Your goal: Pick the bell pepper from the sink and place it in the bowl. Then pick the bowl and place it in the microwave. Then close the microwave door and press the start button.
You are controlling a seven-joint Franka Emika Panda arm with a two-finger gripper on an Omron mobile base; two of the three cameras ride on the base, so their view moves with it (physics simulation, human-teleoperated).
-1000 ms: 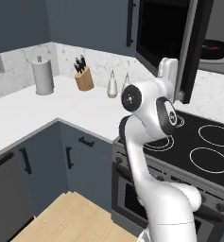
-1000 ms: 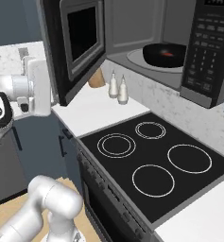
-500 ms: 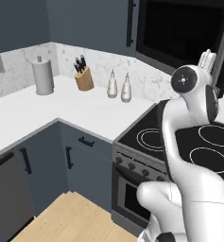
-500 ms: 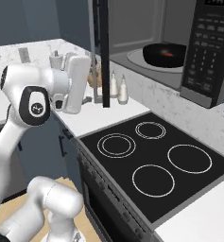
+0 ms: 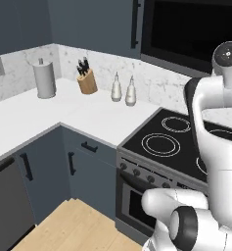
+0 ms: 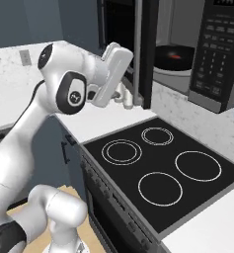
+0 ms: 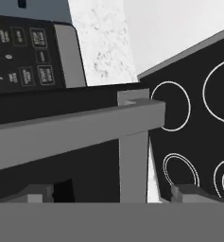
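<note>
The microwave (image 6: 218, 54) hangs above the stove with its keypad (image 7: 23, 52) on the right. Its door (image 6: 144, 49) stands partly open, seen edge-on; in the left base view the door (image 5: 186, 29) shows as a dark panel. Inside the cavity sits the black bowl (image 6: 172, 53) with the red bell pepper (image 6: 175, 57) in it. My gripper (image 6: 131, 74) is open and pressed close against the door's outer face. In the hand view the door's grey handle (image 7: 85, 130) runs just above my open gripper (image 7: 116, 194). The sink is out of view.
A black stove top (image 6: 163, 168) lies under the microwave. Two shakers (image 5: 123, 90), a knife block (image 5: 87, 81) and a paper towel roll (image 5: 44, 78) stand along the white counter's back wall. Slate cabinets (image 5: 88, 19) hang left of the microwave.
The arm has swung right, and the microwave door has swung with it from wide open to partly open. The gripper stayed open.
</note>
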